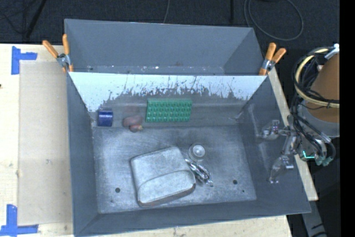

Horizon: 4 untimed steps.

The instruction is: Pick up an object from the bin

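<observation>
Gripper (277,148) hangs over the sloping right wall of the grey metal bin (166,47), at the end of the arm (328,83) that comes in from the right. Its two fingers (272,130) stand wide apart, one toward the back of the bin and one toward the front, and between them I see just the grey wall, so it holds no object.

Nearest to it on the bin floor, yet well apart and to its left, lies a round silver cap (197,151). Just in front of the cap is a small twisted metal piece (200,172); what kind of thing it is I cannot tell. That piece touches the right edge of a large flat grey pouch (160,176), which lies slanted in the front middle of the floor.

Farther off, along the foot of the back wall, a green studded plate (168,111) leans or lies flat. To its left sits a small pinkish-brown lump (132,123), and beyond that, near the back left corner, a small blue block (105,117).
</observation>
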Each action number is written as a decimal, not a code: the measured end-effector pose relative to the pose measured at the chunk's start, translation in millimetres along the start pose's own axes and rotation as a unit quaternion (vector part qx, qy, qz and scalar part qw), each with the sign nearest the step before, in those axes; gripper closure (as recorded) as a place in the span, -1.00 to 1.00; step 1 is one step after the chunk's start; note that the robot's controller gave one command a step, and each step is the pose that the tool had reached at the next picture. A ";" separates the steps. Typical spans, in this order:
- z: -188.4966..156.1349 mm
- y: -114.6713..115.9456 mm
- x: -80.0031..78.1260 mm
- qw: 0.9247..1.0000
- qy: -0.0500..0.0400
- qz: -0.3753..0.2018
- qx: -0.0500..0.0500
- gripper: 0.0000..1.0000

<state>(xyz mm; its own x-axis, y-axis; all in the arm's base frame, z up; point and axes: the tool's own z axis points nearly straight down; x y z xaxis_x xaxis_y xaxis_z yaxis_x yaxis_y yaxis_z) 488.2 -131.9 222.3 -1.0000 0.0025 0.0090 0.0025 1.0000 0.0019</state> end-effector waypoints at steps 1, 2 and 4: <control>105.2 69.8 -25.3 0.988 -0.001 -0.156 0.000 -1.00; 151.7 142.4 -27.0 0.984 -0.005 -0.175 0.001 -1.00; 1.2 115.3 -32.5 0.926 -0.006 -0.377 0.003 1.00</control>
